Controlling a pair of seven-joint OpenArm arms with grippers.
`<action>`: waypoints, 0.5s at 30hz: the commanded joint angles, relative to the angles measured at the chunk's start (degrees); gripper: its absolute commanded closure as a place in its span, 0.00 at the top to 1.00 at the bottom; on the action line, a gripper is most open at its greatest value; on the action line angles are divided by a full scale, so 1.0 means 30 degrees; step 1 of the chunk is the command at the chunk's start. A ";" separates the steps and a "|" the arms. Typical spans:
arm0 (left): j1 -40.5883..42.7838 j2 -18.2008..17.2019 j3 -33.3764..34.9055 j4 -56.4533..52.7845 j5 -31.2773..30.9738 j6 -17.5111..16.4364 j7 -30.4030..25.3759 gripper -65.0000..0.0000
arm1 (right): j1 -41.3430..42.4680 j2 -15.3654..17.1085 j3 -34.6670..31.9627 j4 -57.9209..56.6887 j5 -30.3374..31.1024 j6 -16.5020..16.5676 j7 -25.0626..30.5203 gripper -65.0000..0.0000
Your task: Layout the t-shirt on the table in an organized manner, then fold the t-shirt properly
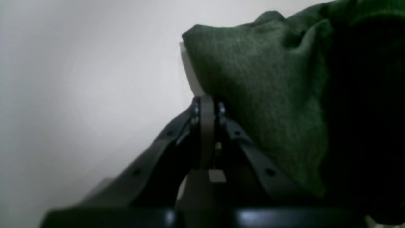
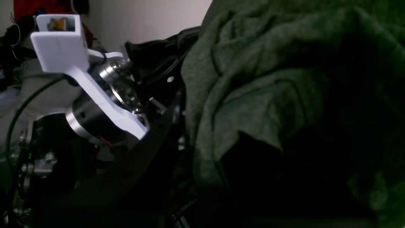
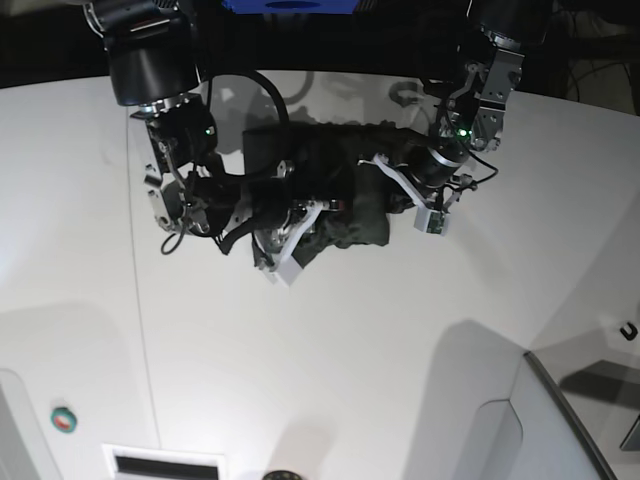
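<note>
The dark green t-shirt [image 3: 345,195] lies bunched in a crumpled heap on the white table [image 3: 350,350], far from the front edge and between my two arms. The left gripper [image 1: 207,101] has its jaws pressed together right at the edge of a fold of the t-shirt [image 1: 262,79], which drapes to its right. In the base view the left gripper [image 3: 385,165] reaches into the heap from the right. From the other side, the right gripper [image 3: 315,208] is buried in the cloth. In the right wrist view the t-shirt [image 2: 269,79] fills the right half of the frame and hides the fingers.
The left arm's white camera mount [image 2: 63,47] and silver wrist sit close beside the cloth. A grey angled panel [image 3: 570,420] stands at the front right corner. A round button [image 3: 63,418] and a vent slot [image 3: 165,465] are at the front left. A thin seam line [image 3: 140,330] crosses the tabletop.
</note>
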 commanded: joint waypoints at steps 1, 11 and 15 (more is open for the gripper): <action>-0.0181 -0.0070 0.0001 0.0372 -0.0099 -0.0091 -0.0369 0.00 | 0.0433 -0.0294 0.0008 0.0234 0.0595 0.0047 0.0081 0.07; -0.0181 -0.0070 -0.0116 0.0372 -0.0099 -0.0091 -0.0369 0.00 | 0.0403 -0.0352 -0.0022 0.0234 0.1973 0.0047 0.0052 0.40; -0.0181 -0.0041 -0.0116 0.0372 -0.0099 -0.0091 -0.0369 0.00 | 0.0433 -0.0352 -0.0022 0.0234 0.2119 0.0047 0.0052 0.54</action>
